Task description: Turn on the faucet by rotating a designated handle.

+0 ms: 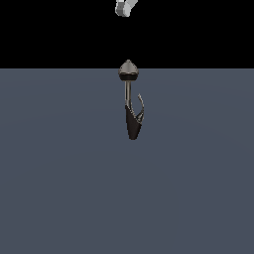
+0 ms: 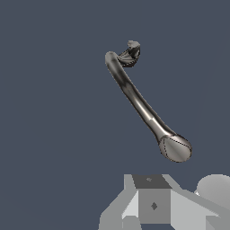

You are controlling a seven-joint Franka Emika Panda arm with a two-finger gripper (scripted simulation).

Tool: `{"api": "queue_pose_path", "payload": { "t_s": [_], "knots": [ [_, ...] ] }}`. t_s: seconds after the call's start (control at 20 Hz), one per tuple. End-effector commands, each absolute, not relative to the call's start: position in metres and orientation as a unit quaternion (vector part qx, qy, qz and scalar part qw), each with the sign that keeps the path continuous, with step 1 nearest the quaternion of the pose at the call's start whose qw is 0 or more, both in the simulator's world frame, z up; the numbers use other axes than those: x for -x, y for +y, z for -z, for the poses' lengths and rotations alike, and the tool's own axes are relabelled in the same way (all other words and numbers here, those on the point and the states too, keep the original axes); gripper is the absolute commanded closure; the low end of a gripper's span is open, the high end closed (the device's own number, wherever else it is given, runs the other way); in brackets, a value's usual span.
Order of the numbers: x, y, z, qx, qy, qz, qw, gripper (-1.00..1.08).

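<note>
The faucet [image 1: 132, 101] stands alone on the flat grey floor in the middle of the exterior view. It has a cone-pointed grey cap [image 1: 129, 69], a thin stem and a dark tapered lower body [image 1: 132, 124]. The handle [image 1: 141, 106], a thin curved silver prong, branches from that body toward the exterior view's right. The wrist view looks down on the faucet [image 2: 139, 101], with its rounded cap [image 2: 176, 148] nearest and a small dark curled part [image 2: 130, 53] at the far end. Only a pale bit of my gripper [image 1: 125, 7] shows, high above the cap and apart from it. Its fingers are hidden.
The grey floor [image 1: 59, 188] stretches around the faucet, with a black backdrop behind. Grey blocks of my hand [image 2: 153, 204] fill the lower edge of the wrist view.
</note>
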State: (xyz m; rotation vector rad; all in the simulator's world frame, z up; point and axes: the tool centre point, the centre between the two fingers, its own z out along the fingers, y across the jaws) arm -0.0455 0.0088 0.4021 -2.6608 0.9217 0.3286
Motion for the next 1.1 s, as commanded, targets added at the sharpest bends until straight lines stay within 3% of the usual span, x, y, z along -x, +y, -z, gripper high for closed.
{"api": "queue_pose_path", "payload": {
  "t_s": [0.0,1.05],
  "knots": [
    [0.028,0.006,-0.389,0.912,0.352,-0.127,0.167,1.08],
    [-0.092,-0.038,-0.238,0.729,0.59,-0.235,0.255,1.08]
  ]
}}
